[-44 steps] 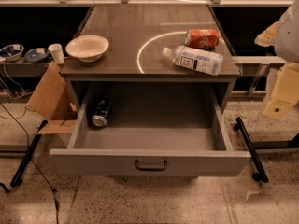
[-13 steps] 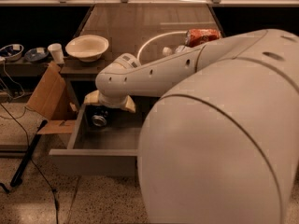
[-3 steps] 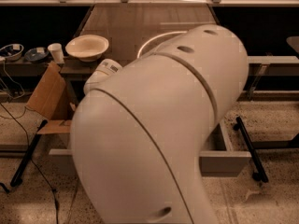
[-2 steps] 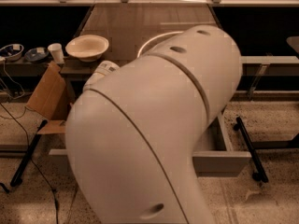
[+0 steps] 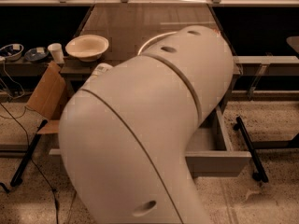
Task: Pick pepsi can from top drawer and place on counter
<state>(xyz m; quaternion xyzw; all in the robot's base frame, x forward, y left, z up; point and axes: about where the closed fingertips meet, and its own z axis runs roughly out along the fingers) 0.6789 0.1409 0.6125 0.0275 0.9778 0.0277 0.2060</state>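
Observation:
My own white arm (image 5: 149, 125) fills most of the camera view and reaches down over the open top drawer (image 5: 223, 135). Only the drawer's right wall and the right end of its front panel show. The pepsi can is hidden behind the arm. The gripper is hidden too, somewhere below the arm near the drawer's left side, where just a bit of white wrist (image 5: 101, 69) peeks out. Beyond the arm lies the counter (image 5: 140, 20), glossy grey-brown, with part of its white curved line (image 5: 150, 38) showing.
A cream bowl (image 5: 87, 47) sits on the counter's left front corner. A brown cardboard box (image 5: 46, 94) leans at the cabinet's left side, with a white cup (image 5: 56, 52) and small dishes (image 5: 11, 50) on a low shelf beyond. A black stand leg (image 5: 247, 146) lies on the floor at right.
Earlier the drawer stood open with the can at its back left and the arm off to the right. The arm has since swung in over it, and in the last second its bulk shifted slightly left.

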